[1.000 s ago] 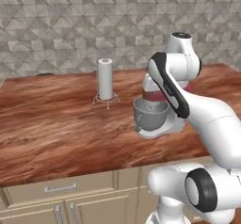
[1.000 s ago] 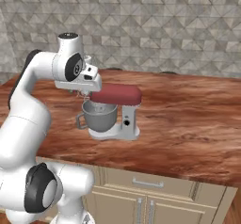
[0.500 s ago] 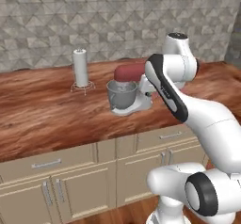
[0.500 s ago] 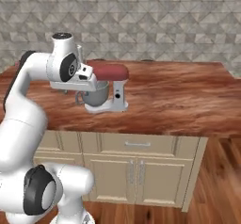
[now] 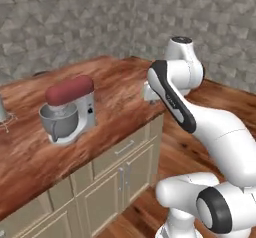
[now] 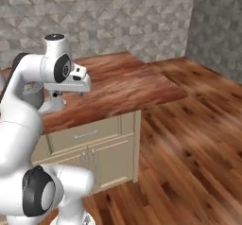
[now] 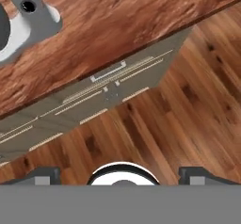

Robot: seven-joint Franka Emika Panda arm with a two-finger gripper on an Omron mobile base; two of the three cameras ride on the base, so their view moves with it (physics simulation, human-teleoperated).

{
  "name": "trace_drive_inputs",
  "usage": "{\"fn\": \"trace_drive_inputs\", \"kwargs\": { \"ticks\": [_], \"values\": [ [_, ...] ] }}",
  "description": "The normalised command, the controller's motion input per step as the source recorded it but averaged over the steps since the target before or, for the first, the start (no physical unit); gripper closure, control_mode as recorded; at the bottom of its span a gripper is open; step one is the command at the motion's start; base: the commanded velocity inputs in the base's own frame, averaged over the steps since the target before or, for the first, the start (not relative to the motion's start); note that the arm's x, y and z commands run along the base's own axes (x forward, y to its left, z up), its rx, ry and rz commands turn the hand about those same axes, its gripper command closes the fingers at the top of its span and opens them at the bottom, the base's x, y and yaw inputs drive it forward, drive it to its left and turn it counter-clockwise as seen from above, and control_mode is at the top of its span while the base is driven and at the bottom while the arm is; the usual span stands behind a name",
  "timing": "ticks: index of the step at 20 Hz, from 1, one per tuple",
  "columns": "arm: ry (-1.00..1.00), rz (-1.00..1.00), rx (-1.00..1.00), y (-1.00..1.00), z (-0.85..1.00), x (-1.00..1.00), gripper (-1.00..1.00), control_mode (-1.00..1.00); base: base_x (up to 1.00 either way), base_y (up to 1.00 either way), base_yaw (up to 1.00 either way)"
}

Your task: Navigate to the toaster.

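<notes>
Hand view: end effector [image 7: 120,173] spread wide, empty, above floor [image 7: 179,124]

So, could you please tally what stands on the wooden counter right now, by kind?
Stand mixer: 1
Paper towel holder, cut off at the picture's left edge: 1
Total: 2
</notes>
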Motion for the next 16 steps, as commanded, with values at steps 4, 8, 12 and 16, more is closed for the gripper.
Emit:
{"fn": "trace_drive_inputs", "kwargs": {
  "ticks": [4, 8, 12, 16],
  "values": [
    [0.00, 0.00, 0.00, 0.00, 0.00, 0.00, -1.00, 1.00, 0.00, 0.34, -0.93],
    [0.00, 0.00, 0.00, 0.00, 0.00, 0.00, -1.00, 1.00, 0.00, 0.38, -0.92],
    [0.00, 0.00, 0.00, 0.00, 0.00, 0.00, -1.00, 1.00, 0.00, 0.44, -0.89],
    [0.00, 0.00, 0.00, 0.00, 0.00, 0.00, -1.00, 1.00, 0.00, 0.49, -0.86]
  ]
}}
